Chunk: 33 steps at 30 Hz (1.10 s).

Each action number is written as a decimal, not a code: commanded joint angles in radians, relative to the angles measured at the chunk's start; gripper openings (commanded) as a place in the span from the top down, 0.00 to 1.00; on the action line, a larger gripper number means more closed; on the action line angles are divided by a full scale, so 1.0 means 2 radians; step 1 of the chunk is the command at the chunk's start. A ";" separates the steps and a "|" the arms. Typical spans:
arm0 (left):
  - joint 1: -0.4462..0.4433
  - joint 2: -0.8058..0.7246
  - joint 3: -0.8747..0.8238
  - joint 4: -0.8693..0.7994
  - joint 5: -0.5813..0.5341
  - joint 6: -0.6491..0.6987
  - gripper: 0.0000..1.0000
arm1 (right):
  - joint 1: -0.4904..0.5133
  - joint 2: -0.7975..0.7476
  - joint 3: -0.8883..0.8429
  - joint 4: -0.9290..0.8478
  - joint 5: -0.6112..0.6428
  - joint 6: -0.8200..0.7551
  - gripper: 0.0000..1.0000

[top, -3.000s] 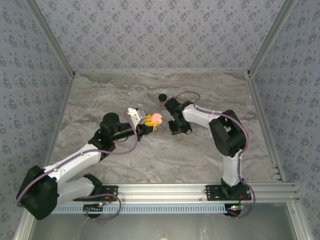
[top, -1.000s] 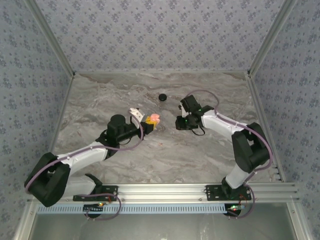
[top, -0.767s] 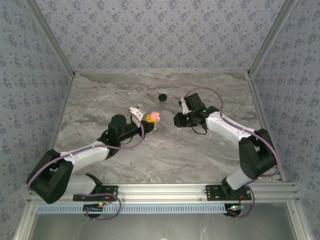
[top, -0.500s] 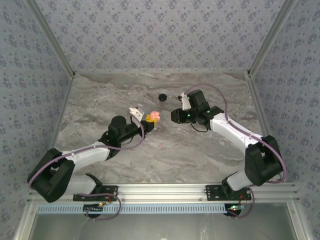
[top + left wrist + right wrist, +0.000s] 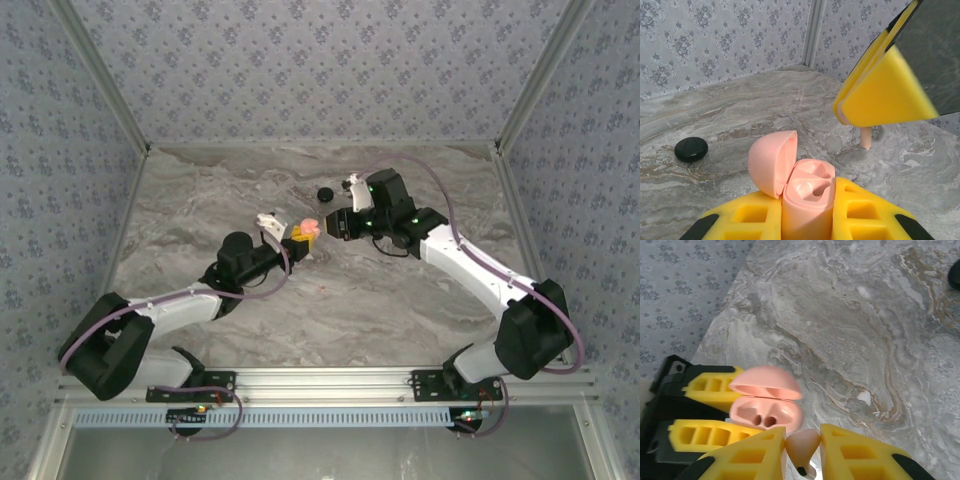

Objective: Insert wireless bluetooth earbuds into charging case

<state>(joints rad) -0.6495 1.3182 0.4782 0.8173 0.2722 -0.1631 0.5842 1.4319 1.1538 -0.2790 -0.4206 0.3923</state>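
Two grippers face each other in the top view: left gripper (image 5: pixel 303 238) clamps the charging case (image 5: pixel 312 228) as a steady target. Left wrist: lid open, wells upward to receive. Right wrist: right gripper (image 5: pixel 802 437) pinches one earbud (image 5: pixel 803 446) just short of the case.

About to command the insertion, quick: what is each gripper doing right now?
Left gripper: shut on the pink charging case, lid open.
Right gripper: shut on a pink earbud.

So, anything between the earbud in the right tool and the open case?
Nothing: in the left wrist view the earbud and case are apart, with only bare table behind the gap.
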 commanded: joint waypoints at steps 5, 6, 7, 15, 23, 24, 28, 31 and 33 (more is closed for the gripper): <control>-0.004 0.006 -0.002 0.044 0.002 -0.007 0.93 | 0.013 -0.011 0.040 0.007 -0.001 -0.006 0.76; -0.004 0.007 -0.002 0.047 0.003 -0.008 0.93 | 0.014 -0.009 0.042 0.008 -0.001 -0.005 0.76; -0.005 0.007 -0.002 0.049 0.003 -0.010 0.93 | 0.015 -0.009 0.043 0.011 0.000 -0.003 0.76; -0.006 0.010 0.000 0.074 0.001 -0.036 0.93 | 0.023 -0.006 0.043 0.033 0.018 0.009 0.75; -0.015 0.010 0.009 0.076 -0.003 -0.044 0.93 | 0.031 0.003 0.049 0.042 0.031 0.012 0.75; -0.015 0.009 0.010 0.077 -0.004 -0.044 0.93 | 0.032 0.003 0.050 0.042 0.031 0.012 0.75; -0.015 0.007 0.011 0.075 -0.006 -0.047 0.93 | 0.034 0.007 0.052 0.043 0.032 0.011 0.75; -0.015 0.007 0.012 0.076 -0.008 -0.052 0.93 | 0.036 0.008 0.052 0.042 0.033 0.011 0.75; -0.015 0.007 0.013 0.079 -0.008 -0.056 0.93 | 0.037 0.009 0.053 0.044 0.035 0.011 0.75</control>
<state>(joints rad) -0.6708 1.3319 0.4721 0.9215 0.2680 -0.2543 0.6483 1.4403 1.2224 -0.2081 -0.3702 0.4042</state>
